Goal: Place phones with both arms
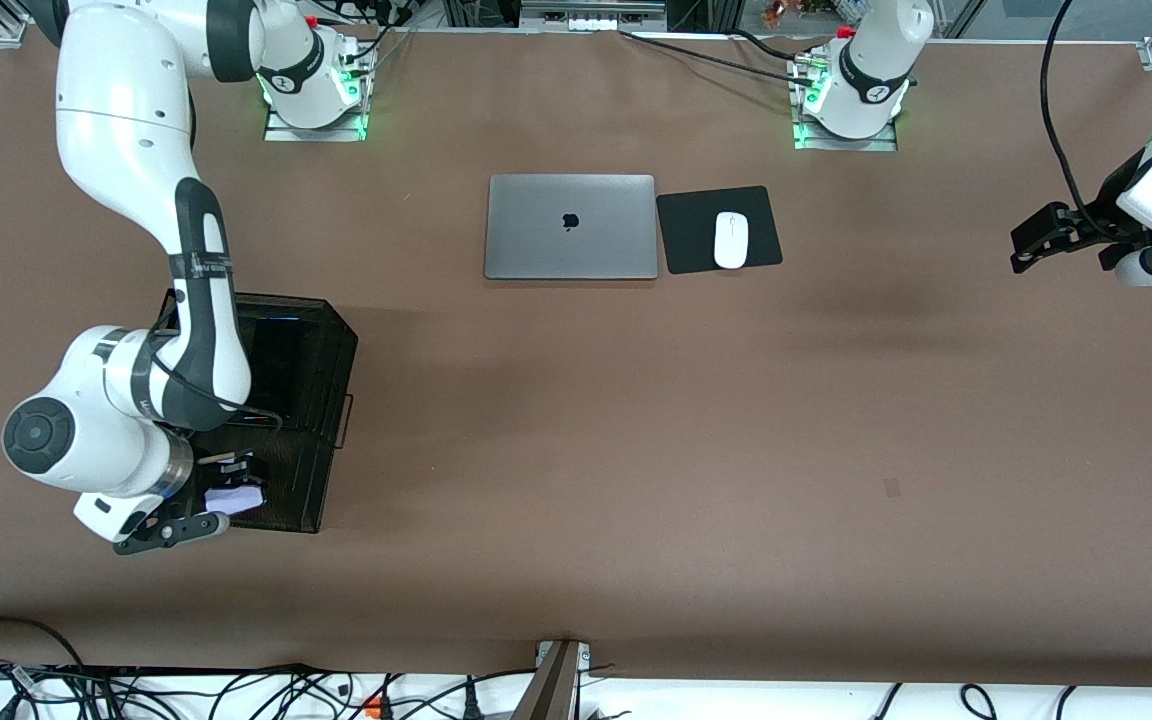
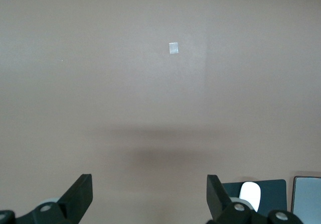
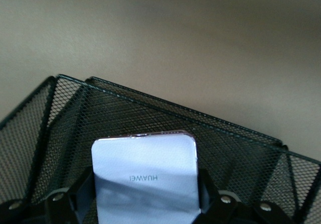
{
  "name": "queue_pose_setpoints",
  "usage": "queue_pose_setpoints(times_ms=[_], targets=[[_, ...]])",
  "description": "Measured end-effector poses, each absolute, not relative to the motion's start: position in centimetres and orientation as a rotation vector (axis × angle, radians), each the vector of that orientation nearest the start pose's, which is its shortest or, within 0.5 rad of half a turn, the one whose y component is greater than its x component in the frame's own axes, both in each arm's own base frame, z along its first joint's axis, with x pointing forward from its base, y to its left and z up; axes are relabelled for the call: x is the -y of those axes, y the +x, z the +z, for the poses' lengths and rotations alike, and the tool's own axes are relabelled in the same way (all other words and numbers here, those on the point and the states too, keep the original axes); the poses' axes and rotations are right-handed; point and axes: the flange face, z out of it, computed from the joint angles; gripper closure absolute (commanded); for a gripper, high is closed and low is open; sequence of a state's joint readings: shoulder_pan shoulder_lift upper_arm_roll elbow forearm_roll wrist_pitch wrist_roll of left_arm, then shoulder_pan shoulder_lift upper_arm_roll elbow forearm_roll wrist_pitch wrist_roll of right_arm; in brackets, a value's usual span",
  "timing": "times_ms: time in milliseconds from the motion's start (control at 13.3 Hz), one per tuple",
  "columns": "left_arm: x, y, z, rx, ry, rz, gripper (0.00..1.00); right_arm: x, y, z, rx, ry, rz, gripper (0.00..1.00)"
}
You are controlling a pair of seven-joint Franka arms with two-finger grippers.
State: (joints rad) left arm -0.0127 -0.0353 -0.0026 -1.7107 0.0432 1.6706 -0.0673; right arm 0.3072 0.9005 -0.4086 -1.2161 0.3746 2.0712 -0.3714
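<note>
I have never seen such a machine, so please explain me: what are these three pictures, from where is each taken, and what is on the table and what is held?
These are two white robot arms at a brown table. The big picture comes from a high camera facing them. The other two come from cameras on the arms' wrists.

The right gripper is over a black mesh basket at the right arm's end of the table. Its fingers are closed on a lavender-white phone, with "HUAWEI" printed on it.

The left gripper hangs open over bare table at the left arm's end, holding nothing; that arm waits.

Near the bases lies a closed grey laptop. Beside it, toward the left arm's end, is a black mouse pad with a white mouse on it.
</note>
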Motion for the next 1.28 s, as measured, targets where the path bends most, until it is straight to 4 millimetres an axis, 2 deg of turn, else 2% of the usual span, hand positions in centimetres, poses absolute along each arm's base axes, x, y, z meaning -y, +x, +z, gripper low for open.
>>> queue_pose_setpoints(times_ms=[302, 452, 603, 905, 1056, 1282], targets=[[0.4, 54.9, 58.7, 0.075, -3.097, 0.004, 0.00, 0.0, 75.7, 25.9, 0.263, -3.090, -0.033, 0.00], [0.4, 54.9, 58.7, 0.075, -3.097, 0.004, 0.00, 0.9, 75.6, 27.2, 0.247, -3.087, -0.016, 0.00], [0.4, 54.9, 58.7, 0.075, -3.097, 0.004, 0.00, 1.2, 75.2, 30.2, 0.243, -3.069, 0.018, 0.00], [0.4, 54.9, 58.7, 0.075, -3.097, 0.004, 0.00, 1.8, 72.9, 39.3, 0.271, -3.058, 0.093, 0.00], [0.4, 54.9, 58.7, 0.075, -3.097, 0.005, 0.00, 1.2, 71.5, 43.3, 0.309, -3.075, 0.131, 0.00], [0.4, 54.8, 58.6, 0.074, -3.097, 0.018, 0.00, 0.0, 69.2, 47.2, 0.301, -3.098, 0.184, 0.00]])
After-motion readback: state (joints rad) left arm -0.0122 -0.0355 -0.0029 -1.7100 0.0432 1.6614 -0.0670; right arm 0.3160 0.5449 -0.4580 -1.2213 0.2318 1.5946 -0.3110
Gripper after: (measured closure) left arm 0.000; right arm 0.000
